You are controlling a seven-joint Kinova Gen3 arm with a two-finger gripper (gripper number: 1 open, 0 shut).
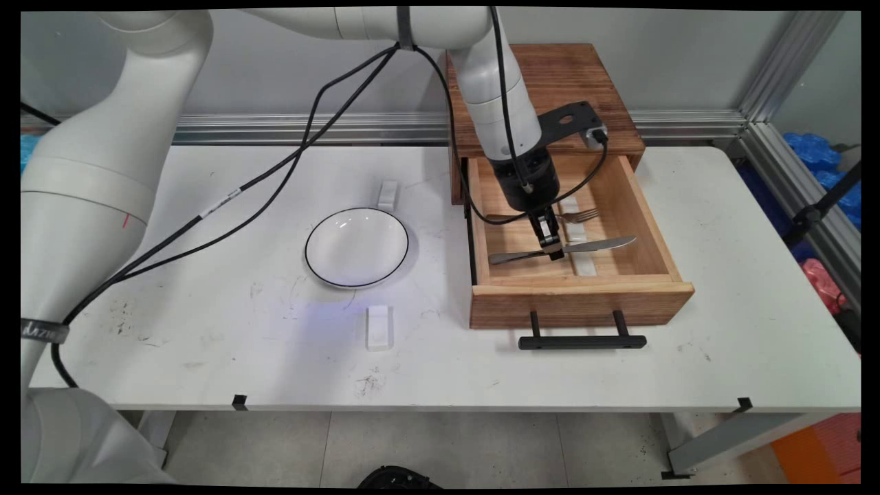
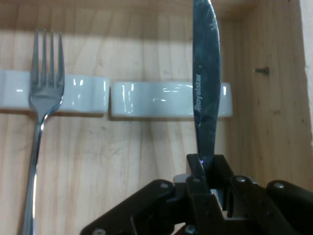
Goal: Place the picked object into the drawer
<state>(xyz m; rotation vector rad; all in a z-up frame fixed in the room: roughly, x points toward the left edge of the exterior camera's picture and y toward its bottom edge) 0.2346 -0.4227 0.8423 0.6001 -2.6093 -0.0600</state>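
Two black fingers of the gripper [image 1: 552, 249] are closing tightly on a table knife [image 1: 591, 247], pinching it at about the middle of its length, with almost no gap showing between the pads. In the hand view the knife [image 2: 205, 88] is running straight up from between the fingers [image 2: 201, 169], its blade lying across a white glossy rest [image 2: 151, 99]; the blade is carrying a small stamped brand word. Whether the knife is lifting clear of the rest or lying on it cannot be told.

Beside it, a fork [image 2: 43, 98] is lying parallel to the knife, its tines crossing a second white rest [image 2: 85, 94] that is sitting end to end with the first. In the main view the fork [image 1: 574, 216] is showing just behind the gripper, farther from the drawer front.

Both pieces of cutlery are sitting inside an open wooden drawer [image 1: 581, 302], which is sticking out from a wooden box [image 1: 550, 82] at the back of the white table [image 1: 206, 357]. A black bar handle [image 1: 581, 341] is projecting from the drawer front.

To the drawer's left, well apart from it, a white bowl with a dark rim [image 1: 357, 247] is standing on the table between two small white blocks, one [image 1: 388, 195] behind it and one [image 1: 379, 327] in front.
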